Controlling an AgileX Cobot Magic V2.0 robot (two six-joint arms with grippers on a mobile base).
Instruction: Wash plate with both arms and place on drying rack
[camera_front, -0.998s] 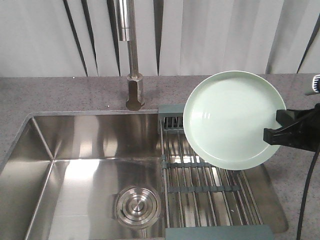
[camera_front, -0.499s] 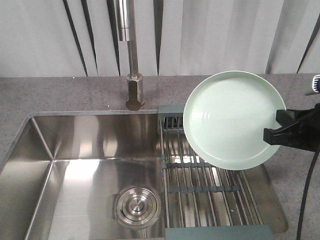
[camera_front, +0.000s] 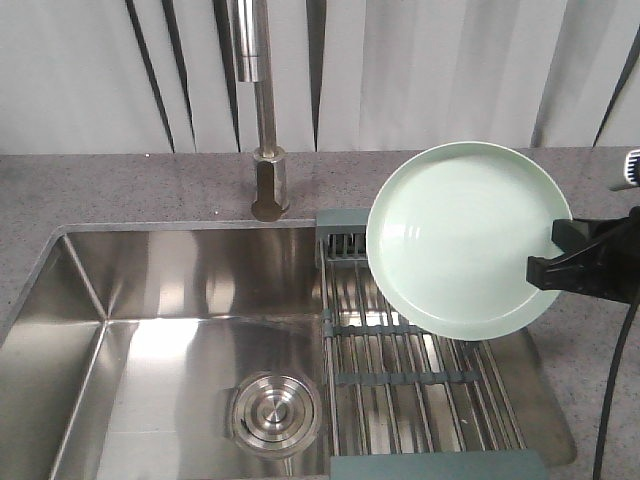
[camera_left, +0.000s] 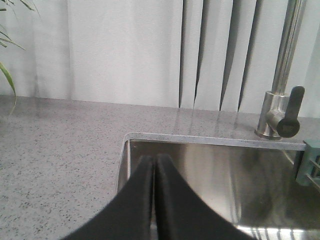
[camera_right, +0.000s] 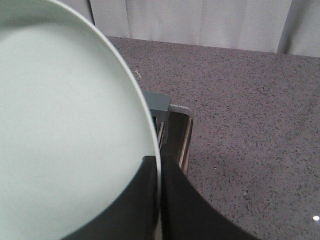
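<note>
The pale mint-green plate (camera_front: 465, 240) is tilted up, its face toward the front camera, over the far end of the drying rack (camera_front: 405, 375). Whether its lower rim touches the rods cannot be told. The right gripper (camera_front: 547, 252) clamps the plate's right rim, one black finger on each face. The rack spans the right part of the steel sink (camera_front: 170, 280), with the round drain (camera_front: 276, 410) just left of it. The faucet (camera_front: 262, 110) stands on the grey speckled countertop (camera_front: 120, 185) behind the basin. The left gripper (camera_left: 154, 160) points toward the sink's left rim, fingers pressed together with nothing between them.
</note>
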